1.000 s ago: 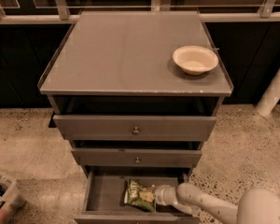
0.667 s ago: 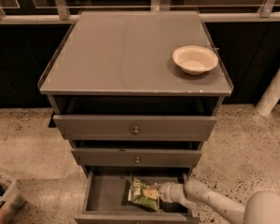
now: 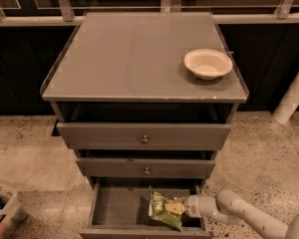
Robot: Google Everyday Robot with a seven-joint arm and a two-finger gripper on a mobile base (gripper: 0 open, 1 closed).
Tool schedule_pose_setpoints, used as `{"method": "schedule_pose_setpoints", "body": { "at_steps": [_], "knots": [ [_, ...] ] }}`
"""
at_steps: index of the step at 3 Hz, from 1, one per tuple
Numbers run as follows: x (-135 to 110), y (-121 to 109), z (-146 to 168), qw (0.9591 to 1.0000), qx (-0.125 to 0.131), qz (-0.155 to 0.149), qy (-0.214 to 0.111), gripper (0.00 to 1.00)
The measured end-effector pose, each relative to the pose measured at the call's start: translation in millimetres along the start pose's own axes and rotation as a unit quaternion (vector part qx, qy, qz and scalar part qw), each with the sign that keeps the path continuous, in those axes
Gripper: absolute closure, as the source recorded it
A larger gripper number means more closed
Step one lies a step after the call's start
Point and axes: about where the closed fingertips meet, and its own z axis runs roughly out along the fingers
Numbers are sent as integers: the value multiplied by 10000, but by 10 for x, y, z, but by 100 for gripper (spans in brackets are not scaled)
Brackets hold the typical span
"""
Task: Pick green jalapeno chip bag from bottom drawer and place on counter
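Observation:
The green jalapeno chip bag (image 3: 162,212) hangs tilted from my gripper, lifted off the floor of the open bottom drawer (image 3: 114,205), right of the middle. My gripper (image 3: 176,207) reaches in from the right, over the drawer floor, and is shut on the bag's right side. The white arm runs off to the lower right. The counter (image 3: 134,54) is the flat grey top of the cabinet, above the three drawers.
A cream bowl (image 3: 208,63) sits on the counter near its right edge. The two upper drawers with round knobs (image 3: 145,139) are pulled out a little. A bin with cans (image 3: 0,210) stands on the floor at the lower left. A white post (image 3: 294,96) stands at the right.
The bag lay flat in the drawer before; now it is lifted off the drawer floor and has shifted slightly right with my gripper closed on it.

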Motion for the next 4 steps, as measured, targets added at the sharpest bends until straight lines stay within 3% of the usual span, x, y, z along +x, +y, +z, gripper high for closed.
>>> {"method": "schedule_pose_setpoints", "body": {
  "at_steps": [1,2,3,4],
  "knots": [
    [-37,224,-318,9993,-332,-20,-141,100],
    [-37,225,-318,9993,-332,-21,-141,100],
    [-163,455,-447,9979,-611,-218,-46,100],
    [-427,842,-712,9955,-669,-671,-25,100]
  ]
}}
